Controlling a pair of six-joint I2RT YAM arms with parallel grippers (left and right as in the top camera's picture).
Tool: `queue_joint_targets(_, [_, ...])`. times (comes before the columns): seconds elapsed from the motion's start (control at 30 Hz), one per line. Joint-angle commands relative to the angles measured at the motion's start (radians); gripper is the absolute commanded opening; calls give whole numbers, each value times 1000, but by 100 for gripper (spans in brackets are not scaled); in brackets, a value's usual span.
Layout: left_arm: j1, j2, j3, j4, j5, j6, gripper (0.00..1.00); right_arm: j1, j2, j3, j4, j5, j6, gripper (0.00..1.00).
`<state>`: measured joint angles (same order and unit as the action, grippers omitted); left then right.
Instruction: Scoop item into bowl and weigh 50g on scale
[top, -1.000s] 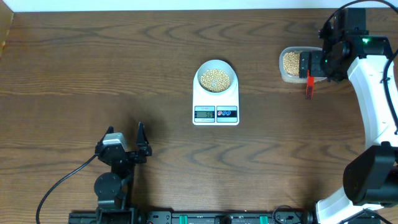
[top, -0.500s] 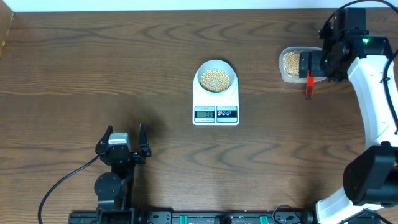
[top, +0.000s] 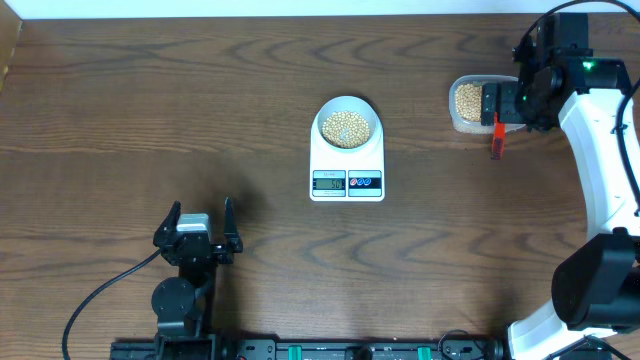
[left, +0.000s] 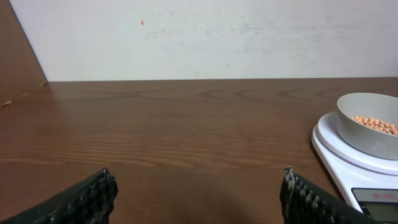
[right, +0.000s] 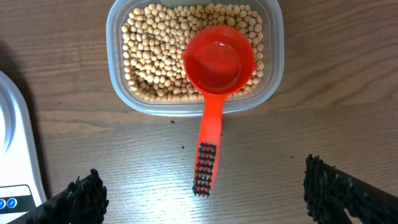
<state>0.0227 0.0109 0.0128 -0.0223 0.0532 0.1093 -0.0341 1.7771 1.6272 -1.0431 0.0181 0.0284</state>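
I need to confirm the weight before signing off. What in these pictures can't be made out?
- Scale display: digits too small overhead; cut off by the bottom edge in the left wrist view.
- Red scoop: overhead, its cup hidden under the right arm.
- Bean tub: overhead, right half hidden by the same arm.

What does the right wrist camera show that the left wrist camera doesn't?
Right wrist only: a clear tub of beans with an empty red scoop resting in it, handle out over the rim. Left wrist only: the white bowl with beans in it, and the pale back wall. Both: the scale and the wooden table.
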Motion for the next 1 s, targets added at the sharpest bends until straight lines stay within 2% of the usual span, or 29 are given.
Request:
queue_joint_targets(0.0, [5, -6, -9, -48, -6, 14, 86, 9, -21, 13, 0, -2, -18, 99])
queue_joint_targets(0.97, [5, -6, -9, -48, -6, 14, 86, 18, -25, 12, -3, 24, -18, 99])
